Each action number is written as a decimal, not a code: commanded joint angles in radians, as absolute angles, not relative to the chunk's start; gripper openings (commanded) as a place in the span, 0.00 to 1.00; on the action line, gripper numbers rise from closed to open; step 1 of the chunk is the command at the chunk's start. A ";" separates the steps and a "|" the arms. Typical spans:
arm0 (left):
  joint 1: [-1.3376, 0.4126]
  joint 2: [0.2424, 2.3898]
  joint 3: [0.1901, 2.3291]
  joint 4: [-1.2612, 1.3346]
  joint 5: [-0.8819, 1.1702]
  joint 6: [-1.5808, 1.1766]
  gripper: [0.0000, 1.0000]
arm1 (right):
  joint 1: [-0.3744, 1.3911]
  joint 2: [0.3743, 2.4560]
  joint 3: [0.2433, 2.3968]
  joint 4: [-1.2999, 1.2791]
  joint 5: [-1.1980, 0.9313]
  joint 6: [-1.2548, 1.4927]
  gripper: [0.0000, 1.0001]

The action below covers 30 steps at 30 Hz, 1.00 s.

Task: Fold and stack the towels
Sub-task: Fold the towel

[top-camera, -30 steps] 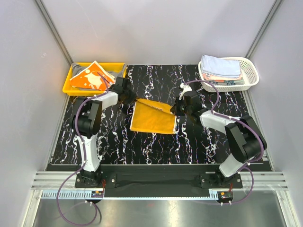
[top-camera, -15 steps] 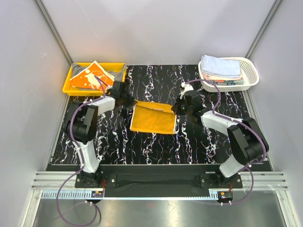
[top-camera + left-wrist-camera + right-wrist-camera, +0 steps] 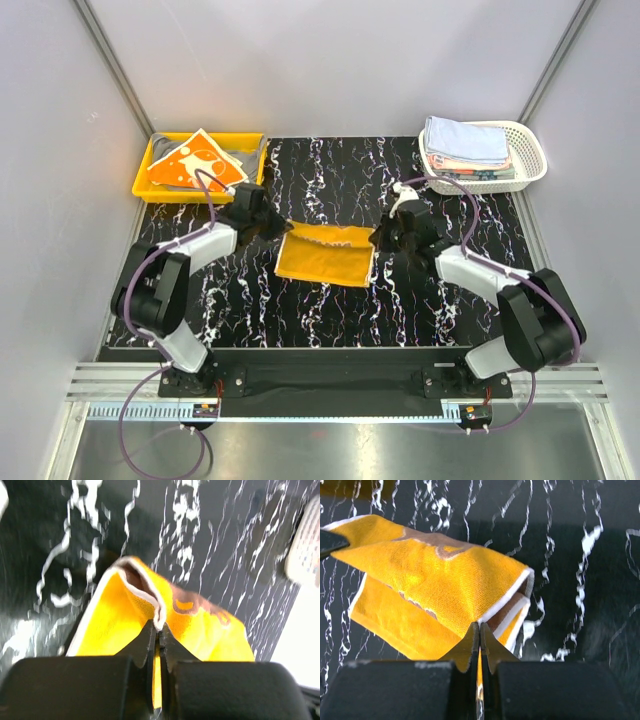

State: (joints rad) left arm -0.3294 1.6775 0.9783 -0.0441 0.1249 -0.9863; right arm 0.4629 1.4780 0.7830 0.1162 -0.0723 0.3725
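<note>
An orange towel is laid on the middle of the table, with its far edge raised and doubled over the lower layer. Its far left corner is pinched in the left tool, whose fingers are pressed tight on the white-hemmed cloth. The far right corner is gripped the same way by the right tool. A patterned towel is seen in the tray at far left. Folded towels are stacked in the basket at far right.

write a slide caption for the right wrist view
The right fingers pinch an edge of the doubled-over orange towel over the black marbled table
</note>
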 commanded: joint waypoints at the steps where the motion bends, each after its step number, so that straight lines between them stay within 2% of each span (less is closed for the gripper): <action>1: -0.354 1.593 0.910 0.021 0.103 -0.974 0.00 | 0.474 1.405 0.739 0.094 -0.055 0.419 0.02; 10: -0.371 1.494 0.761 0.055 0.086 -0.979 0.00 | 0.474 1.289 0.640 0.074 -0.094 0.472 0.02; 22: -0.374 1.393 0.700 0.035 0.058 -0.983 0.00 | 0.480 1.227 0.598 0.071 -0.126 0.491 0.02; 26: -0.374 1.410 0.745 0.023 0.048 -1.002 0.00 | 0.480 1.232 0.624 0.054 -0.101 0.485 0.02; 30: -0.361 1.500 0.868 0.003 0.044 -0.997 0.00 | 0.479 1.273 0.756 -0.064 -0.014 0.466 0.03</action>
State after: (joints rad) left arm -0.3737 1.4513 0.7597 -0.0299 0.0952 -1.0000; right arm 0.4732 1.2587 0.6369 0.0078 -0.0990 0.4828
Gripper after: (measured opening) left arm 0.027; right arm 0.032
